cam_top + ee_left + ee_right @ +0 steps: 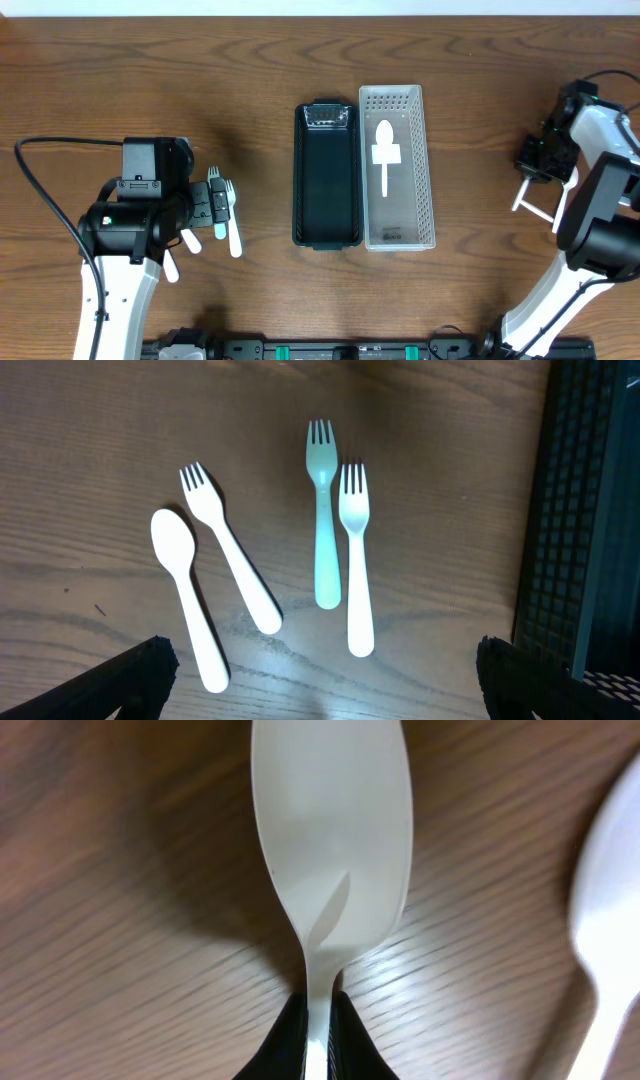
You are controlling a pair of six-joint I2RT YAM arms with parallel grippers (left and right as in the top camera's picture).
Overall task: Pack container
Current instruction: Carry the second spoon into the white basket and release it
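Right wrist view first: my right claw (320, 1025) is pressed together on the neck of a white spoon (330, 840), whose bowl lies over the worktop (120, 920). A blurred white utensil (610, 920) sits just beside it. My left claw (335, 685) hangs spread wide above a small spoon (185, 595), a white fork (230, 555), a teal fork (324, 520) and a second white fork (356, 560). Mid-worktop, a black tray (327, 190) stands just beside a white basket (428, 170), which holds a third spoon (385, 150).
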